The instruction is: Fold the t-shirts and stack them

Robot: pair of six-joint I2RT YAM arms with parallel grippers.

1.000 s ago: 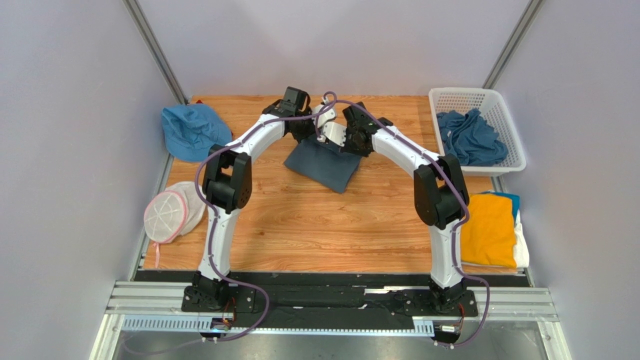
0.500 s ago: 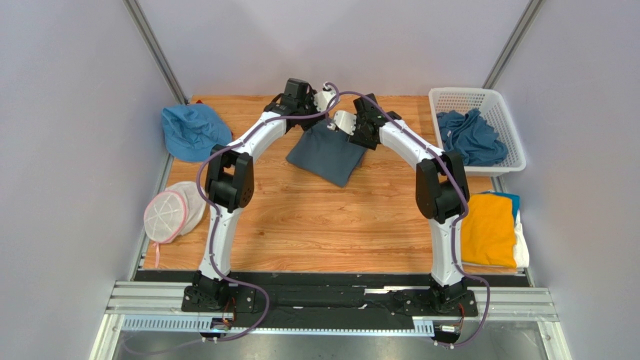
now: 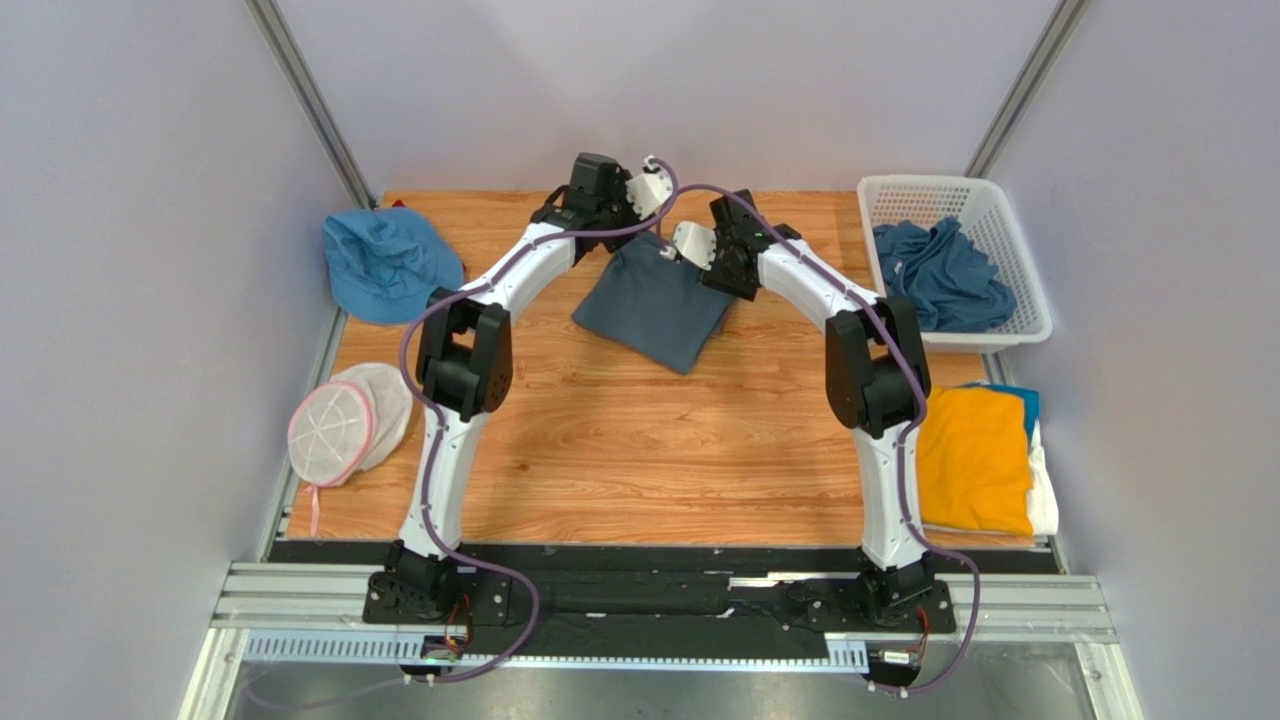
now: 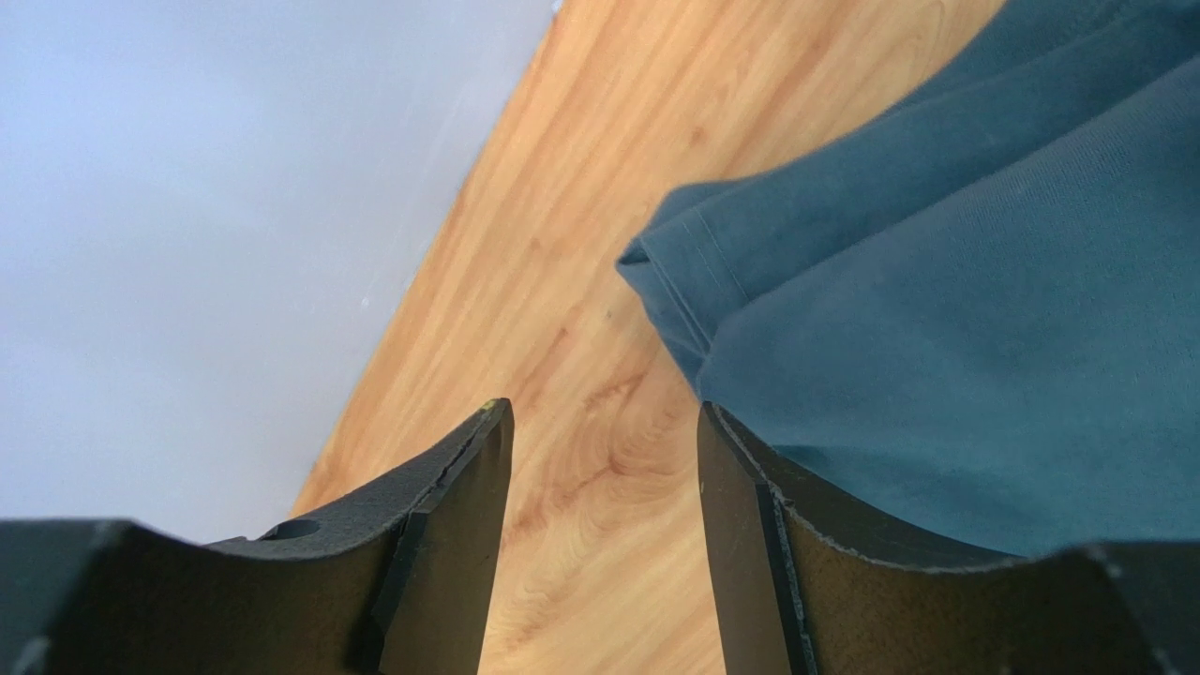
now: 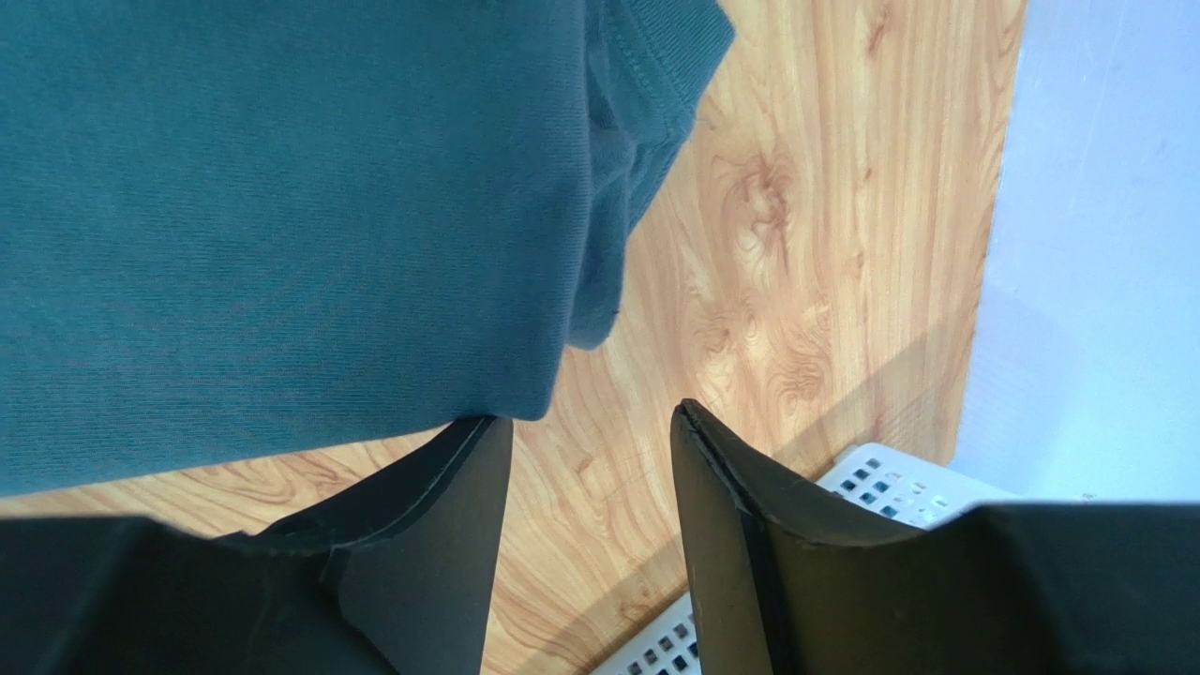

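A dark slate-blue t-shirt lies folded at the far middle of the table; it also fills much of the left wrist view and the right wrist view. My left gripper is at its far left corner, open, with bare wood between the fingers. My right gripper is at its far right corner, open and empty. More slate-blue t-shirts lie in the basket. A mustard-yellow t-shirt tops a stack at the right edge, over bright blue and white cloth.
A white mesh basket stands at the back right; its rim shows by the right fingers. A blue brimmed hat lies at the back left. A round white pouch with pink edging sits at the left edge. Grey walls enclose the table.
Both grippers opened and let go of the slate-blue shirt's far edge. The shirt now lies flat and a little further back, and both arms have moved slightly toward the far side.
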